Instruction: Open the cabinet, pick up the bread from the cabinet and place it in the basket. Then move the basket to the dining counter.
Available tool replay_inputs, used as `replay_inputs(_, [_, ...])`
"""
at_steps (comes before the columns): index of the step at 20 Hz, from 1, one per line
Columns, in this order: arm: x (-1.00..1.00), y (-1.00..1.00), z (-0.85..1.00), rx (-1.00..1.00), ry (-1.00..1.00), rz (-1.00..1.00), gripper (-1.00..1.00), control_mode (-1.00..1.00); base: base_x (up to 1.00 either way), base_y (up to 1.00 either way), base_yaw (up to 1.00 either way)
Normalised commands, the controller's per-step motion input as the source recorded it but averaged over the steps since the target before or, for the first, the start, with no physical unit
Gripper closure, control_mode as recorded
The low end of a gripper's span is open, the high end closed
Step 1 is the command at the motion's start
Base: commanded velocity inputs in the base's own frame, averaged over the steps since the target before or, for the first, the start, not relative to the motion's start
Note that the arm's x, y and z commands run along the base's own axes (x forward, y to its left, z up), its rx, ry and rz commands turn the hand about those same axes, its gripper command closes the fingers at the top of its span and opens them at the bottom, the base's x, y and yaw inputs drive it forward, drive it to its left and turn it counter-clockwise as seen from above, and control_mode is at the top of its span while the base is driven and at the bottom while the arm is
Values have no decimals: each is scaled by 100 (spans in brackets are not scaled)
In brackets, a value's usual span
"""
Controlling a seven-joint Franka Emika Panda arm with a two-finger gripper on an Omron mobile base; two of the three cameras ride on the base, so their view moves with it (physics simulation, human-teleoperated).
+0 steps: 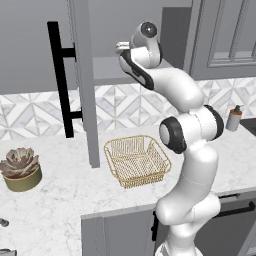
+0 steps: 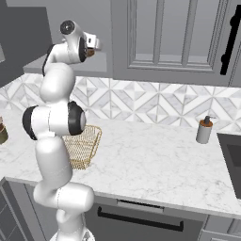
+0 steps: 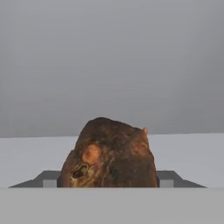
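Note:
The cabinet (image 1: 82,75) stands with its door swung open, the black bar handle (image 1: 60,80) facing out. My gripper (image 1: 122,47) reaches into it at shelf height. In the hand view the bread (image 3: 109,153), a lumpy brown loaf, rests on the grey shelf straight ahead. It sits between the fingertips (image 3: 49,179) of my gripper (image 3: 108,179), whose inner edges the loaf hides. A brown sliver of the bread (image 2: 89,52) shows at the gripper (image 2: 92,44). The gold wire basket (image 1: 137,160) sits on the worktop below the cabinet, and the arm partly covers the basket (image 2: 87,141). The dining counter is out of view.
A potted succulent (image 1: 21,170) stands at the left of the marble worktop (image 1: 65,200). A soap dispenser (image 2: 204,130) stands at the right, near a dark sink (image 2: 233,160). Glass-fronted cabinets (image 2: 169,37) hang to the right of the open one.

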Motion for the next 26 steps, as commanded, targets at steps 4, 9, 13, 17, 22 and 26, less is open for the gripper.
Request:
replay_inputs(4, [-99,3,-26,0,0,0,100,-100,0,0,0])
replay_inputs(9, [-100,0,9,8,10,0,100,-100,0,0,0])
replay_inputs(13, [-100,-6,47,10,4,6,100,-100,0,0,0])
replay_inputs(17, [-100,-1,16,7,6,6,100,-100,0,0,0])
replay_inputs(22, [-100,-8,-4,1,3,5,100,-100,0,0,0])
replay_inputs(26, [-100,-19,-6,3,5,5,100,-100,0,0,0])
